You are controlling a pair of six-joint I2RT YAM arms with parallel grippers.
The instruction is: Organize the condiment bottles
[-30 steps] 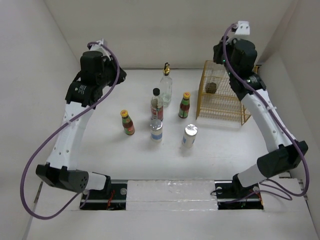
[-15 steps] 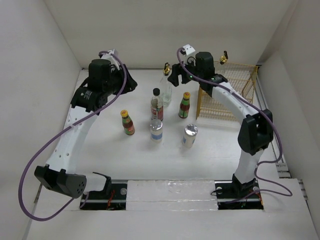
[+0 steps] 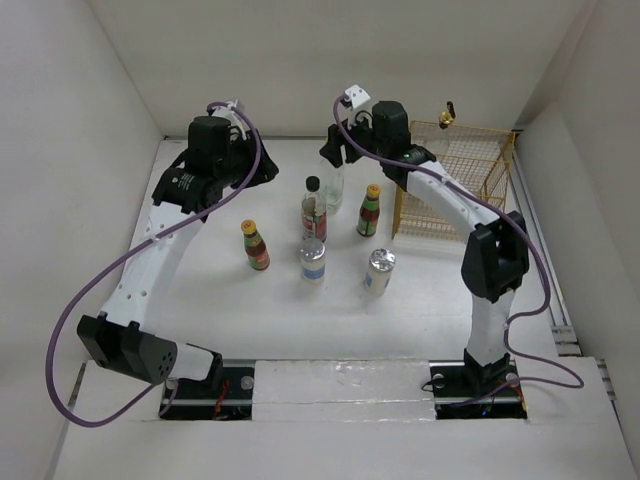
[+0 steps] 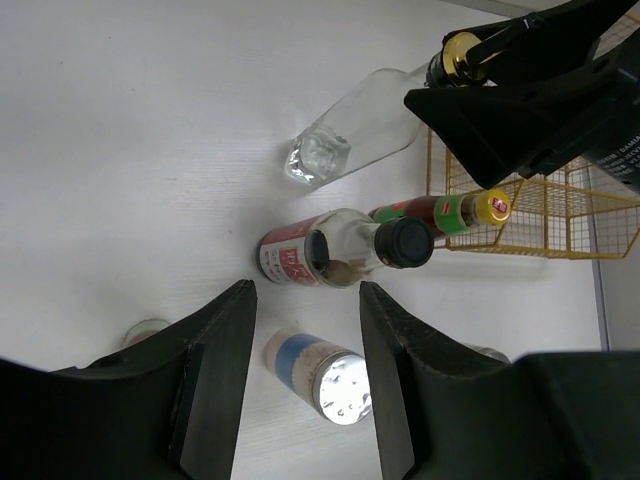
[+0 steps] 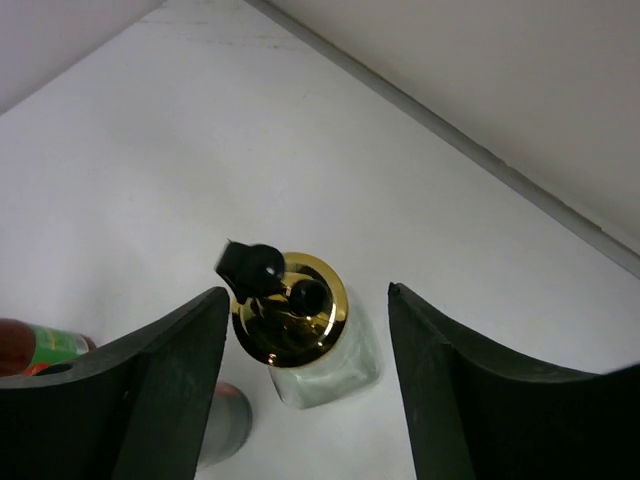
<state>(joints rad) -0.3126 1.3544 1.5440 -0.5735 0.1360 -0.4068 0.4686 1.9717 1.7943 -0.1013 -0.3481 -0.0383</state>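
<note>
A clear bottle with a gold spout [image 3: 331,180] stands at the back middle. My right gripper [image 3: 337,148] is open just above it, with the gold spout [image 5: 291,308] between its fingers [image 5: 180,370]. A second gold-spout bottle [image 3: 447,112] stands at the basket's far side. In front are the black-capped red-labelled bottle [image 3: 314,208], two yellow-capped sauce bottles [image 3: 255,245] [image 3: 370,210] and two silver-capped bottles [image 3: 313,261] [image 3: 379,270]. My left gripper [image 3: 262,166] is open and empty, high at back left; its view looks down on a silver-capped bottle [image 4: 322,374] and the black-capped one [image 4: 345,250].
A yellow wire basket [image 3: 470,190] stands at the back right against the wall; it also shows in the left wrist view [image 4: 540,225]. White walls close in the table on the left, back and right.
My right arm has swung left from the basket to above the clear bottle. A gold-spout bottle now shows at the basket's far side. My left arm has shifted slightly right.
</note>
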